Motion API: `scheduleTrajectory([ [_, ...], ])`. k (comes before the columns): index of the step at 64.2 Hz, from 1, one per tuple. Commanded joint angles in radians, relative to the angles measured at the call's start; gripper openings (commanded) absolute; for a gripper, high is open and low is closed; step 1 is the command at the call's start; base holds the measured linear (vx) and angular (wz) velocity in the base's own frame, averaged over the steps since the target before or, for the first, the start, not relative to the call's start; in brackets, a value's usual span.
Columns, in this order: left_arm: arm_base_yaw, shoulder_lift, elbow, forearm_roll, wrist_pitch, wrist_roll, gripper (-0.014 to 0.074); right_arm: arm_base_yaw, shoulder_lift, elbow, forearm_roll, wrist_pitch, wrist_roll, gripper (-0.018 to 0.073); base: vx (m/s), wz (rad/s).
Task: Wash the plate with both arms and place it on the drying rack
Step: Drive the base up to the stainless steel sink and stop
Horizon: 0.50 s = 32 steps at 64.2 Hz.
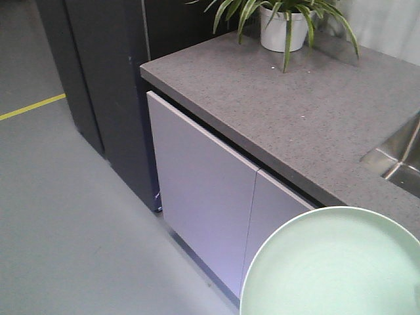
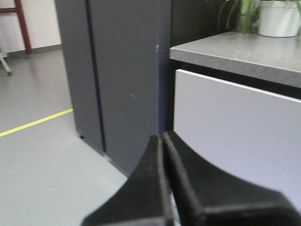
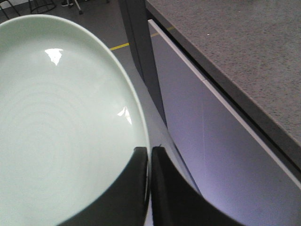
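The right gripper (image 3: 149,151) has its two black fingers (image 3: 131,188) pressed onto the near rim of the plate (image 3: 61,127), pinching the edge only; the plate extends to the left of the grip with its glossy face toward the wrist camera. It hangs in the air in front of the cabinet doors (image 1: 203,184), just beside the front edge of the counter (image 1: 295,111) and mostly above bare floor (image 1: 65,230); it is held somewhat above the height of the counter top. The left gripper (image 2: 161,141) has its fingers closed against each other with nothing between them; it faces the dark panel (image 2: 127,70) on the left, apart from the plate. The sink (image 1: 397,161) sits at the right of the counter; a potted plant (image 1: 282,26) stands at the far end; no drying rack is in view.

Hazards: a single narrow pinch on a smooth rim may let the plate pivot or slip, and a drop would reach the floor; travel toward the sink may knock the wide rim against the counter edge unless clearance is confirmed first; the left arm currently gives no support.
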State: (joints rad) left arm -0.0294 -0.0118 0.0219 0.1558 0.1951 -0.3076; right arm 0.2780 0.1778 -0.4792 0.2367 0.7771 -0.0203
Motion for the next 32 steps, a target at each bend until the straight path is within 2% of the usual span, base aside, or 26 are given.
scheduleTrajectory([
  [1, -0.008, -0.012, -0.026, 0.002, -0.069, -0.005, -0.0006, -0.003, 0.010, -0.026, 0.011, -0.079, -0.003, -0.0001, 0.10, -0.38],
  [32, -0.008, -0.012, -0.026, 0.002, -0.069, -0.005, -0.0006, -0.003, 0.010, -0.026, 0.011, -0.079, -0.003, -0.0001, 0.11, -0.43],
])
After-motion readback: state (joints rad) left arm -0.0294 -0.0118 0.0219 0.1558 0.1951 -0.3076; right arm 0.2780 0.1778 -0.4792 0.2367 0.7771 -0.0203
